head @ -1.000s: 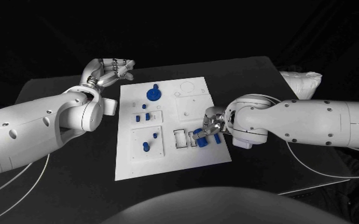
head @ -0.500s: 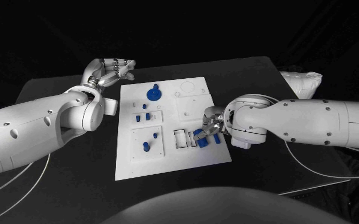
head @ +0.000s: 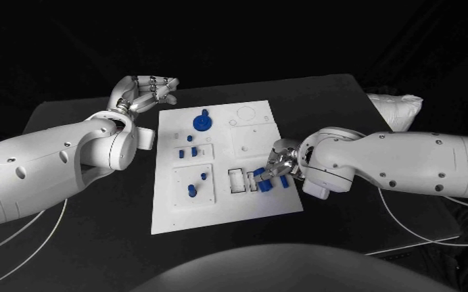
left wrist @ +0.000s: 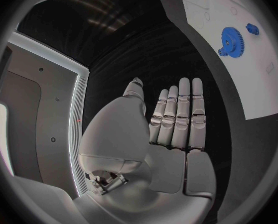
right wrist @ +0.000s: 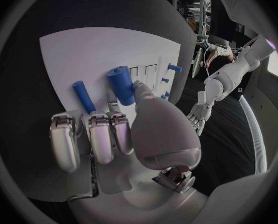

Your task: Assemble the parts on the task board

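Observation:
The white task board (head: 224,204) lies in the middle of the black table. At the board's right edge my right hand (head: 276,168) pinches a thick blue cylinder (right wrist: 121,84) between thumb and fingers, with its end at the board. A thinner blue peg (right wrist: 84,97) lies on the board beside it. A blue gear (head: 201,122) sits at the far end of the board, and small blue pieces (head: 191,190) stand in the left blocks. My left hand (head: 146,92) hovers off the board's far left corner, with straight fingers (left wrist: 176,114) holding nothing.
Rectangular slots (head: 236,180) lie just left of my right hand. A crumpled white bag (head: 395,107) sits at the table's far right. White cables (head: 414,238) run along the near right edge of the table.
My right forearm has shifted slightly toward the near side while the hand keeps hold of the blue cylinder at the same spot. The left hand has not moved.

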Robot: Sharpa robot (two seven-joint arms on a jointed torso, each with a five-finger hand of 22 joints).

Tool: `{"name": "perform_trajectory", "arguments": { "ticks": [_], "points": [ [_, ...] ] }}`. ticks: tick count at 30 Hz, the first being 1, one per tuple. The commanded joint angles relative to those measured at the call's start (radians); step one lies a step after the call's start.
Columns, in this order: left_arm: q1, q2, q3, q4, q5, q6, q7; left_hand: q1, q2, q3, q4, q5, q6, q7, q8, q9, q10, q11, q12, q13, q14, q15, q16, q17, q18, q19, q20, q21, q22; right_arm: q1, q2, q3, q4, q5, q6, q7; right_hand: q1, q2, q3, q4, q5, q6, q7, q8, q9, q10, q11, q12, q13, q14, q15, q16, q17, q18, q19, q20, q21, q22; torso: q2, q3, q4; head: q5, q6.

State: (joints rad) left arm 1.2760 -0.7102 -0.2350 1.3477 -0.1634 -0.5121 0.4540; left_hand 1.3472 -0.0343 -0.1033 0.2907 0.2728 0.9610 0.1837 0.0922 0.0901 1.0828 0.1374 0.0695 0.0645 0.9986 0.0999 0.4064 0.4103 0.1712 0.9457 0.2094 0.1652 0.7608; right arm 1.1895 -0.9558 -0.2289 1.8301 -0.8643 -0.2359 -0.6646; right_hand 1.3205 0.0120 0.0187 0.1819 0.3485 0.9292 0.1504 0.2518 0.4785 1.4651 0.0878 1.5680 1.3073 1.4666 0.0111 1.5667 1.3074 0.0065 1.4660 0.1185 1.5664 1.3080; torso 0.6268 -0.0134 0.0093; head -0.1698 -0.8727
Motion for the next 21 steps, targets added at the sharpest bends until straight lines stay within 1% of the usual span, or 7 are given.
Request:
{"name": "perform_trajectory", "arguments": {
  "ticks": [1, 4, 10, 14, 21],
  "points": [
    [0.001, 0.0, 0.001, 0.002, 0.001, 0.014, 0.005, 0.002, 0.012, -0.005, 0.002, 0.005, -0.006, -0.001, 0.004, 0.001, -0.01, 0.0, 0.001, 0.0, -0.007, -0.001, -0.003, -0.001, 0.011, 0.005, 0.003, -0.004, -0.002, -0.005, -0.008, -0.007, 0.005, 0.125, -0.068, 0.042, 0.023, 0.035, 0.174, -0.168, 0.005, 0.013, -0.007, 0.005, -0.21, 0.106, -0.009, 0.003, 0.263, 0.104, 0.007, 0.004, 0.263, -0.007, 0.105, 0.01, 0.004, 0.263, 0.0, 0.0, -0.0003, 0.002, 0.0],
    [0.001, 0.0, 0.001, 0.002, 0.001, 0.014, 0.004, 0.002, 0.013, -0.006, 0.002, 0.005, -0.006, -0.001, 0.004, 0.001, -0.01, 0.0, 0.001, 0.0, -0.008, -0.001, -0.003, -0.002, 0.011, 0.005, 0.003, -0.005, -0.002, 0.008, -0.023, -0.007, 0.015, 0.18, -0.093, 0.062, 0.024, 0.033, 0.179, -0.173, 0.006, 0.019, -0.008, 0.006, -0.212, 0.106, -0.01, 0.003, 0.263, 0.104, 0.007, 0.004, 0.263, -0.007, 0.105, 0.01, 0.004, 0.263, 0.0, -0.0005, -0.001, 0.003, 0.0],
    [0.001, 0.0, 0.001, 0.002, 0.001, 0.014, 0.003, 0.002, 0.013, -0.006, 0.002, 0.005, -0.006, -0.001, 0.004, 0.001, -0.01, 0.0, 0.001, 0.0, -0.008, -0.001, -0.003, -0.002, 0.011, 0.005, 0.003, -0.005, -0.002, 0.032, -0.042, -0.007, 0.028, 0.239, -0.111, 0.089, 0.024, 0.031, 0.183, -0.177, 0.008, 0.025, -0.009, 0.006, -0.214, 0.106, -0.011, 0.003, 0.263, 0.104, 0.007, 0.004, 0.263, -0.007, 0.105, 0.009, 0.004, 0.263, 0.0, -0.0004, 0.0, 0.003, 0.0],
    [0.001, 0.0, 0.001, 0.002, 0.001, 0.014, 0.003, 0.002, 0.013, -0.006, 0.002, 0.005, -0.006, -0.001, 0.004, 0.001, -0.01, 0.0, 0.001, 0.0, -0.008, -0.001, -0.003, -0.002, 0.011, 0.005, 0.003, -0.005, -0.002, 0.039, -0.045, -0.007, 0.028, 0.263, -0.109, 0.105, 0.023, 0.028, 0.184, -0.179, 0.007, 0.026, -0.01, 0.006, -0.215, 0.106, -0.011, 0.003, 0.263, 0.104, 0.007, 0.004, 0.263, -0.007, 0.105, 0.009, 0.004, 0.263, 0.001, -0.0003, -0.0001, 0.004, 0.0],
    [0.001, 0.0, 0.001, 0.001, 0.001, 0.013, 0.002, 0.002, 0.013, -0.006, 0.002, 0.005, -0.006, -0.001, 0.004, 0.001, -0.01, 0.0, 0.001, 0.0, -0.008, -0.001, -0.003, -0.002, 0.011, 0.005, 0.003, -0.005, -0.002, 0.043, -0.044, -0.007, 0.025, 0.321, -0.11, 0.134, 0.021, 0.026, 0.185, -0.18, 0.004, 0.029, -0.01, 0.006, -0.216, 0.106, -0.011, 0.003, 0.263, 0.104, 0.006, 0.004, 0.263, -0.007, 0.105, 0.009, 0.004, 0.263, 0.0, -0.0004, -0.0003, 0.007, 0.0]
  ]
}}
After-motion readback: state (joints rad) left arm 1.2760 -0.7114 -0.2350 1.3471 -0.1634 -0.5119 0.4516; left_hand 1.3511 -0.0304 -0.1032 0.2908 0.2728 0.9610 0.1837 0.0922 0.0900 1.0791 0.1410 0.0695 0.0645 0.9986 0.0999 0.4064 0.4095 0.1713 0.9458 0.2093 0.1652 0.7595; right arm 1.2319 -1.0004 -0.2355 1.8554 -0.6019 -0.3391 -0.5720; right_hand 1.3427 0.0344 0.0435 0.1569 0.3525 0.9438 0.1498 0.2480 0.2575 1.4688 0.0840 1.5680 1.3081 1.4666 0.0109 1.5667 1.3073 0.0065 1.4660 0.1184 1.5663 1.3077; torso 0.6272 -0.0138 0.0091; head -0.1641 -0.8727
